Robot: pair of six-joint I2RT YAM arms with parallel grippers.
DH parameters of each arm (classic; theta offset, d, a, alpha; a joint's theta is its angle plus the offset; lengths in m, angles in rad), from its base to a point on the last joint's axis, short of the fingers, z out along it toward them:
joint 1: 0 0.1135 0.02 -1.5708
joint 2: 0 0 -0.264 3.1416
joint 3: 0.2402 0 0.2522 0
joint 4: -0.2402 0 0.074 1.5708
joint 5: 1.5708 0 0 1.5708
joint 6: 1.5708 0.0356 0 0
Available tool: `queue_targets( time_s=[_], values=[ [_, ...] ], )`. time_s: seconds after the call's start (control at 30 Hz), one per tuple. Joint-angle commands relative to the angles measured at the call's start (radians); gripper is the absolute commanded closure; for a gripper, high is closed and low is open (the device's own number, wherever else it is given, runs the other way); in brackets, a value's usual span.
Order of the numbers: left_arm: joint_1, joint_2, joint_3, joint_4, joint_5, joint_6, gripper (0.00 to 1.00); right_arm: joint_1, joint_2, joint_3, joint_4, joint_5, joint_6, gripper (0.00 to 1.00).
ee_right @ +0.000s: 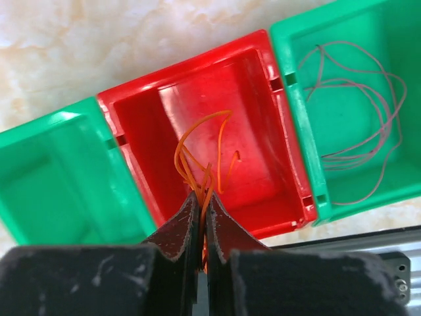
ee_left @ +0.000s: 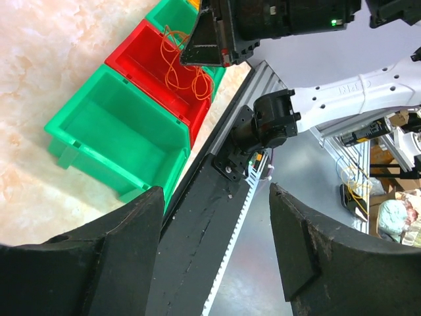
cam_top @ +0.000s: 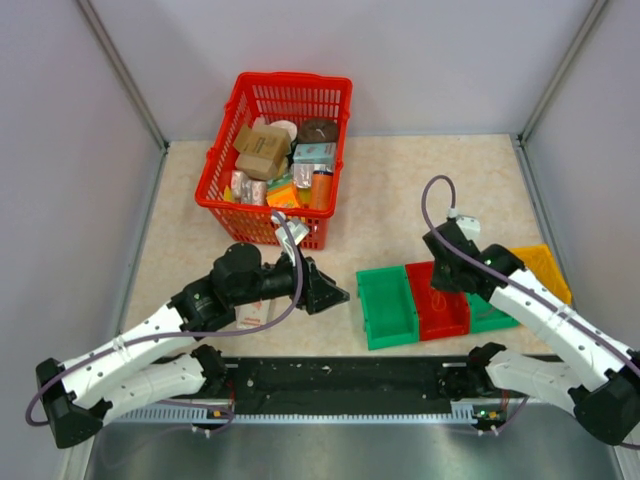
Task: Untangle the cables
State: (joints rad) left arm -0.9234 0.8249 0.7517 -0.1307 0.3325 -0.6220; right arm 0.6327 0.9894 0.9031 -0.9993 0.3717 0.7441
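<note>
Orange wire loops [ee_right: 204,158] are hanging from your right jaws, which are pinching tight together on the strands, with no gap showing between them. The loops are dangling into the red bin [ee_right: 263,131], and the jaws are hovering over the near part of it. That bin is sitting in a row along the near edge of the counter [cam_top: 420,190], toward the near right corner. A green bin [cam_top: 385,305] is sitting against the side facing the left edge, and a second green bin [ee_right: 342,26] is sitting against the other side. A yellow bin [cam_top: 545,265] is ending the row, partly hidden by the right arm. In the second green bin, thin reddish wire loops [ee_right: 352,118] are lying loose on the bottom, apart from the orange ones. Your left jaws are standing wide and gripping nothing. They are pointing toward the row of bins from around the middle of the near edge, short of the first green bin. A red basket [cam_top: 290,80] full of small packages is sitting toward the far edge, left of centre.
</note>
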Motion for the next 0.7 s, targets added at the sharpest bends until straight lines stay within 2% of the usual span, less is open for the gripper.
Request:
queue_targets(
  time_s=[0.0,0.03,0.07,0.13,0.2,0.23,0.3,0.43,0.6,0.67],
  values=[
    [0.003,-0.033,0.012,0.017,-0.018,0.016,0.31,-0.024,0.052,-0.021,0.02,0.07,-0.003,0.99],
    [0.003,-0.035,0.012,0.016,-0.02,0.016,0.31,-0.022,0.07,-0.027,0.028,0.062,-0.012,0.98],
    [0.003,-0.036,0.012,0.011,-0.02,0.016,0.31,-0.024,0.086,-0.033,0.036,0.052,-0.026,0.9],
    [0.003,-0.046,0.014,0.006,-0.021,0.013,0.31,-0.022,0.106,-0.02,0.034,0.026,-0.076,0.66],
    [0.003,-0.056,0.014,0.0,-0.029,0.013,0.3,-0.024,0.088,0.016,0.01,0.016,-0.086,0.33],
    [0.003,-0.061,0.017,-0.003,-0.033,0.016,0.3,-0.024,0.063,0.043,-0.002,0.015,-0.092,0.26],
    [0.003,-0.064,0.023,-0.012,-0.046,0.022,0.3,-0.022,-0.004,0.104,-0.013,-0.01,-0.138,0.21],
    [0.003,-0.075,0.041,-0.02,-0.075,0.034,0.3,-0.022,-0.176,0.22,0.014,-0.091,-0.227,0.2],
    [0.003,-0.153,0.049,0.014,-0.159,0.06,0.3,-0.022,-0.407,0.221,0.142,-0.125,-0.308,0.2],
    [0.003,-0.203,0.055,0.028,-0.193,0.086,0.3,-0.022,-0.486,0.217,0.174,-0.114,-0.331,0.14]
  ],
)
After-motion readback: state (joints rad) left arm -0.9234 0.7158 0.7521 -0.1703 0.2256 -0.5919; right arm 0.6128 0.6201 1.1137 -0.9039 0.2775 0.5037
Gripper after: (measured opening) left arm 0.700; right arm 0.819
